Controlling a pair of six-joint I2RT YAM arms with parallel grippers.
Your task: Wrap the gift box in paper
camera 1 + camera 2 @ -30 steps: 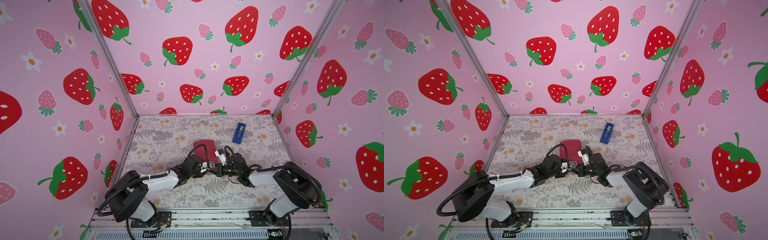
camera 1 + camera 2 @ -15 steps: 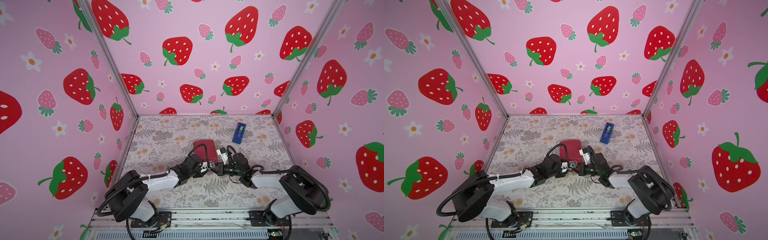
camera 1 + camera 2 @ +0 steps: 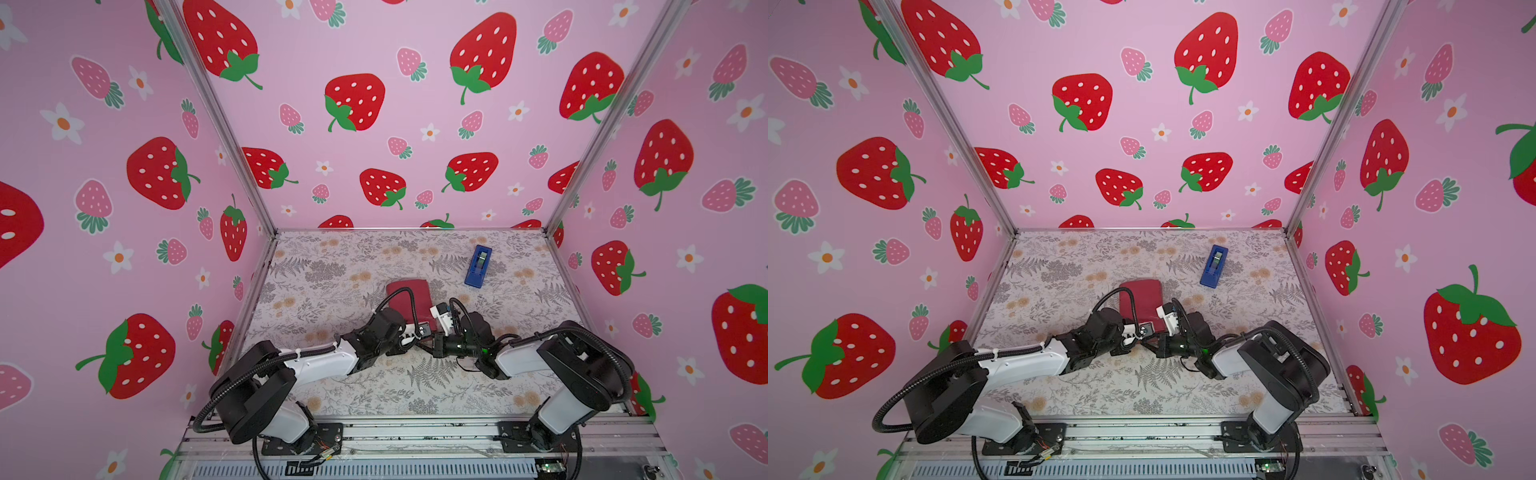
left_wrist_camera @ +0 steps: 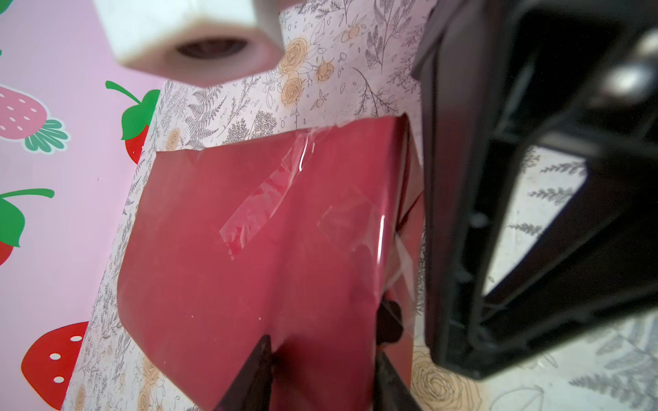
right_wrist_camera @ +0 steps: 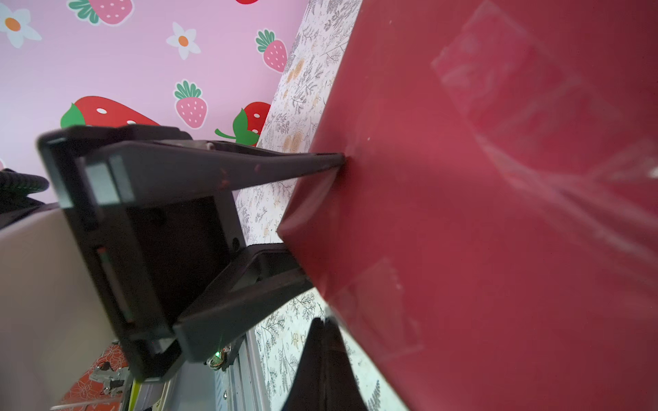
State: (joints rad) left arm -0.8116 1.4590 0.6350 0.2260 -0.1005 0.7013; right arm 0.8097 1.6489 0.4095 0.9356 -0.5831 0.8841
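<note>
One corner of the paper point(image 4: 249, 270) is between the part-open fingers of the left gripper point(image 4: 325, 373); the right gripper point(image 5: 322, 356) is clenched at the paper's edge; taping seems needed next.

Paper point(image 3: 409, 297) on table point(image 3: 332, 266), tape dispenser point(image 3: 478, 266) behind right (well apart)

You see the paper point(image 4: 213, 302): a smooth maroon sheet with a soft sheen; on it the clear tape strips point(image 4: 263, 199), glossy and wrinkled; the table cover point(image 3: 332, 266), matt print; the tape dispenser point(image 3: 478, 266), blue plastic; the frame rail point(image 3: 415, 432), bare grey metal.
</note>
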